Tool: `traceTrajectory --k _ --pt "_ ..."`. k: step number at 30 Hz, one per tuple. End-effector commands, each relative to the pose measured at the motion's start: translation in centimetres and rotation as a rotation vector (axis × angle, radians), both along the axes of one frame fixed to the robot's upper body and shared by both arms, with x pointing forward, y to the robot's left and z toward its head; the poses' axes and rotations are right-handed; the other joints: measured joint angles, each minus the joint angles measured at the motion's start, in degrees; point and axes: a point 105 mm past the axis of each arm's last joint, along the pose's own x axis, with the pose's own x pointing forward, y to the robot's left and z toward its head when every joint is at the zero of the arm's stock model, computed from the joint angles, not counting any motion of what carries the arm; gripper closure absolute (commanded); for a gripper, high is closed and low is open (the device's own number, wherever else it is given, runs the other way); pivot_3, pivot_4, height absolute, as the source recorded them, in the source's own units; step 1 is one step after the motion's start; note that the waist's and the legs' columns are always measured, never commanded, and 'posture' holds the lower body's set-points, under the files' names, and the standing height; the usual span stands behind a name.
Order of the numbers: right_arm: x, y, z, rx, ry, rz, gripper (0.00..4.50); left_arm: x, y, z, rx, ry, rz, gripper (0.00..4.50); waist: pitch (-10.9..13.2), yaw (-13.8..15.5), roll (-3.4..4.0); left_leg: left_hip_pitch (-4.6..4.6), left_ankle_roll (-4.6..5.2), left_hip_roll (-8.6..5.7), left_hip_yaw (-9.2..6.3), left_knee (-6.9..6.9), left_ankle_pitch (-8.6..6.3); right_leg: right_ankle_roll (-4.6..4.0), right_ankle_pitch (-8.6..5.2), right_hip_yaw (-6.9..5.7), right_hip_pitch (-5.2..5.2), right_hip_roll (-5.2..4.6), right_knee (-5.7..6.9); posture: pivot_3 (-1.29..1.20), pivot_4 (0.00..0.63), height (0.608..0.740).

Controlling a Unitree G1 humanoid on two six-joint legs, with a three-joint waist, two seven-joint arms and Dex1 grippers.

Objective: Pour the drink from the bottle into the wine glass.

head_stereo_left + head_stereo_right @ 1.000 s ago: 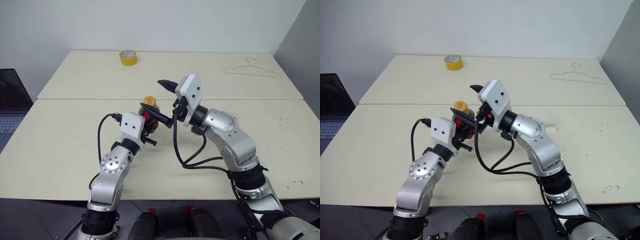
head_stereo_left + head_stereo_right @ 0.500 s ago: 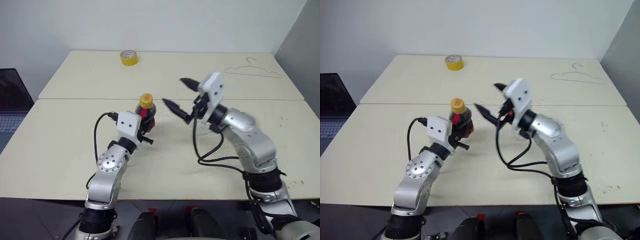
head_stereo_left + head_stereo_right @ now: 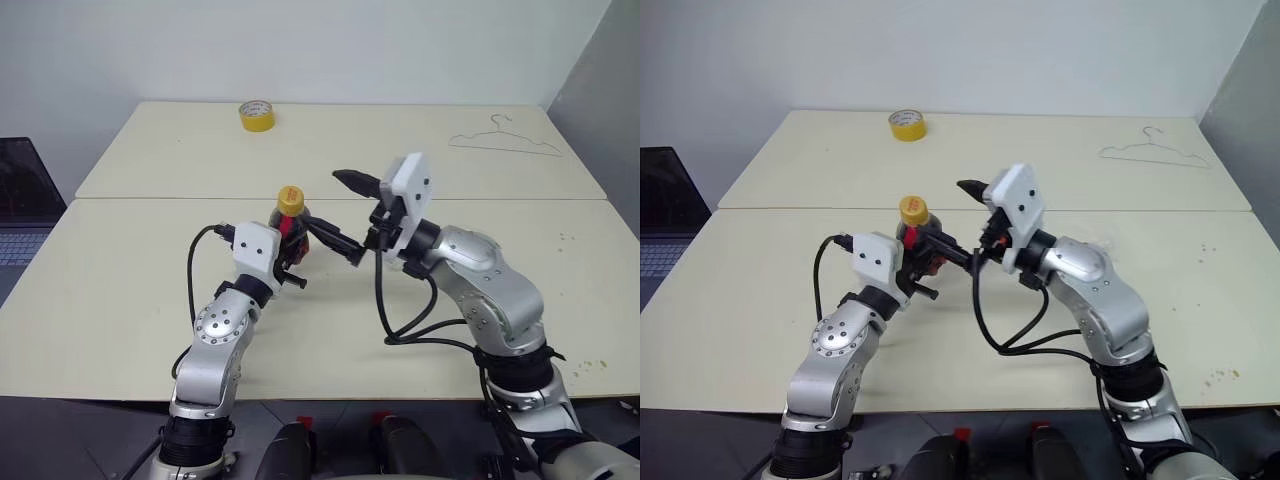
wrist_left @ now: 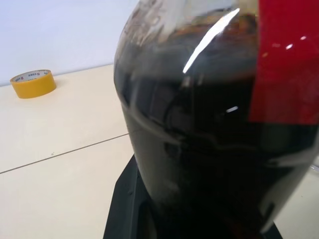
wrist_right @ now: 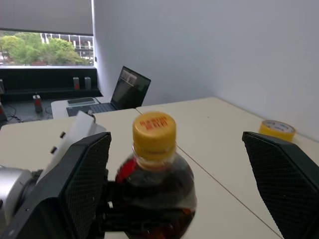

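Left gripper (image 3: 291, 252) clenched on the bottle (image 3: 291, 232) to steady it upright mid-table; our right gripper (image 3: 342, 212) gapes wide beside the yellow cap (image 5: 154, 128), presumably to unscrew it.

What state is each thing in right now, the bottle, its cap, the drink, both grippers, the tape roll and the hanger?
bottle: upright, held off the table.
yellow cap: on, not yet removed.
drink: all inside the bottle, none poured.
left gripper: shut on the bottle's body.
right gripper: open wide, fingers not yet around the cap, not touching it.
tape roll: lying flat at the table's far side.
wire hanger: lying flat, untouched.
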Motion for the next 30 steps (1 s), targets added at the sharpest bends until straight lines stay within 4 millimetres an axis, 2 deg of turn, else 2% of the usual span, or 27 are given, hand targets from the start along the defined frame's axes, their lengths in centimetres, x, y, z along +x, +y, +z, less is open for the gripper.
traceTrajectory --k 1,5,11,21,30 --pt "-0.1 1.0 1.0 0.016 -0.042 0.005 0.0 -0.4 -0.5 2.2 -0.006 -0.093 -0.023 3.94 0.0 0.0 0.0 0.0 0.0 0.0 -0.01 0.0 0.0 0.0 0.0 0.0 0.0 0.0 0.0 0.0 0.15 0.74" --pt "0.5 1.7 1.2 0.026 -0.048 -0.009 0.0 -0.5 -0.6 2.2 -0.001 -0.095 -0.027 3.94 0.0 0.0 0.0 0.0 -0.01 -0.01 0.01 0.01 0.01 0.0 0.0 0.02 -0.01 0.0 0.0 0.0 0.15 0.74" --pt "1.5 1.8 1.1 0.024 -0.058 -0.058 0.0 -0.5 -0.7 2.2 0.0 -0.096 -0.029 3.94 0.0 0.0 0.0 0.0 -0.01 -0.01 0.0 0.0 0.01 0.0 0.0 0.01 -0.02 0.0 0.0 0.0 0.15 0.74" --pt "2.0 0.1 0.7 0.017 -0.045 -0.116 0.0 -0.5 -0.7 2.1 -0.001 -0.093 -0.031 3.94 0.0 0.0 0.0 0.0 -0.01 -0.01 0.01 0.0 0.0 0.0 0.0 0.02 -0.02 0.0 0.0 0.0 0.15 0.74" --pt "1.7 -1.9 0.1 -0.009 -0.028 -0.148 0.0 -0.5 -0.6 2.1 0.0 -0.092 -0.031 3.94 0.0 0.0 0.0 -0.01 0.0 -0.01 0.01 0.0 0.0 0.0 0.0 0.02 -0.01 0.0 0.0 0.0 0.15 0.74"
